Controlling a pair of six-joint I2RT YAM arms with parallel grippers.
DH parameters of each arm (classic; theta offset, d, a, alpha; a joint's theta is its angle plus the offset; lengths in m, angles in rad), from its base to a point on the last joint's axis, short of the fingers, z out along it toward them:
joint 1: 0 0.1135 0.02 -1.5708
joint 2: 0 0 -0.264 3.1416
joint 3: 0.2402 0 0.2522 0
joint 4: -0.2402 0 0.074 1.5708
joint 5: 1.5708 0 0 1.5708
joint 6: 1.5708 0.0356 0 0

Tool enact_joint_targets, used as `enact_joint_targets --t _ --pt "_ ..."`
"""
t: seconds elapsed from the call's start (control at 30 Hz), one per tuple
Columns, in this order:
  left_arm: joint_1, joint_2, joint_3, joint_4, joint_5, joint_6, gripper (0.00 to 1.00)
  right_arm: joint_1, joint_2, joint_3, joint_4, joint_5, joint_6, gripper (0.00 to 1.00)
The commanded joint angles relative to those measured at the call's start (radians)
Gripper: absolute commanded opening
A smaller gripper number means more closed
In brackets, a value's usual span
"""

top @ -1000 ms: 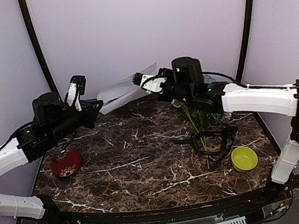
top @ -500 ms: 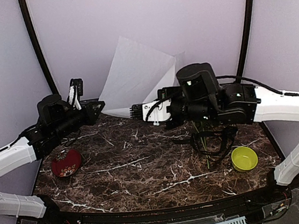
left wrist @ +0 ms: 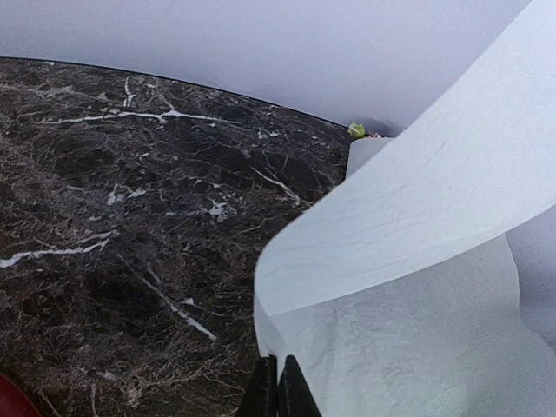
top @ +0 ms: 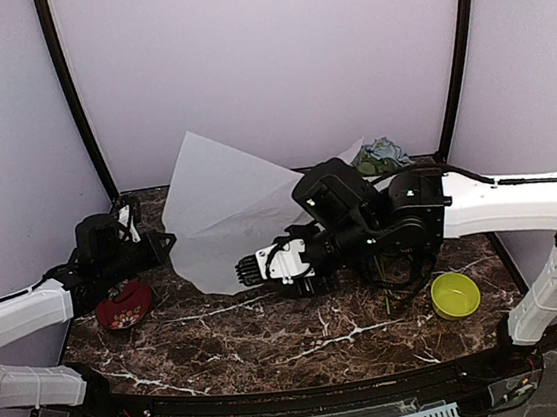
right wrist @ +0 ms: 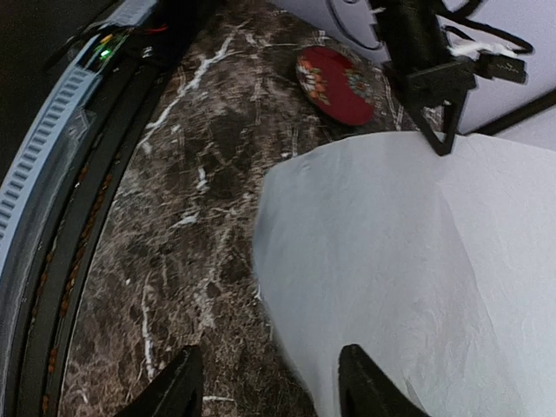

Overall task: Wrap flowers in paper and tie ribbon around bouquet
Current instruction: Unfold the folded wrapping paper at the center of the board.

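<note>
Since the earlier frame, the paper [top: 224, 215] has been brought down from in front of the back wall [top: 262, 59] toward the near side, both arms have been lowered, and the jaws of the right gripper [top: 248, 269] have been spread.

The paper is now seen over the left half of the table [top: 274, 345] as 1 large frosted sheet. It stands up in a curve from its left corner and slopes down to a lower edge near the middle of the table. That left corner is pinched by the left gripper [top: 157, 247]. In the left wrist view its 2 fingers [left wrist: 265, 391] are seen pressed together on the sheet's edge, with the sheet curling up and away to the right.

The right gripper is held well above the table, just beside the sheet's lower corner. In the right wrist view its 2 fingers [right wrist: 178, 387] are seen well apart, with the sheet's edge ahead of them. Whether either finger is touched by it cannot be told.

Behind the right arm, at the far edge of the table, the flowers [top: 378, 155] are partly seen just beside the sheet's far corner, and thin green stems show below the arm. A red bowl [top: 123, 305] is placed just beside the left gripper, and a yellow-green bowl [top: 455, 294] near the table's right edge.
</note>
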Motion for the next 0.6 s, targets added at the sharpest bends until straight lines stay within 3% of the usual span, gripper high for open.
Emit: enact_joint_targets --t 0.0,0.13,0.27,0.43,0.57 --pt "0.018 -0.036 -0.037 -0.019 -0.03 -0.011 0.0 0.005 -0.03 0.003 -0.075 -0.193 0.037 0.6" --pt "0.032 -0.043 -0.074 -0.005 -0.023 -0.035 0.0 -0.047 -0.085 -0.058 0.016 -0.23 0.081 0.72" --pt "0.055 -0.061 -0.107 0.013 -0.017 -0.06 0.0 -0.186 -0.112 -0.114 0.22 -0.203 0.303 0.79" --pt "0.083 -0.074 -0.135 0.043 0.025 -0.088 0.0 -0.376 -0.02 -0.06 0.277 -0.146 0.606 0.79" --pt "0.093 -0.074 -0.157 0.071 0.058 -0.118 0.0 -0.451 0.103 -0.012 0.241 -0.133 0.719 0.72"
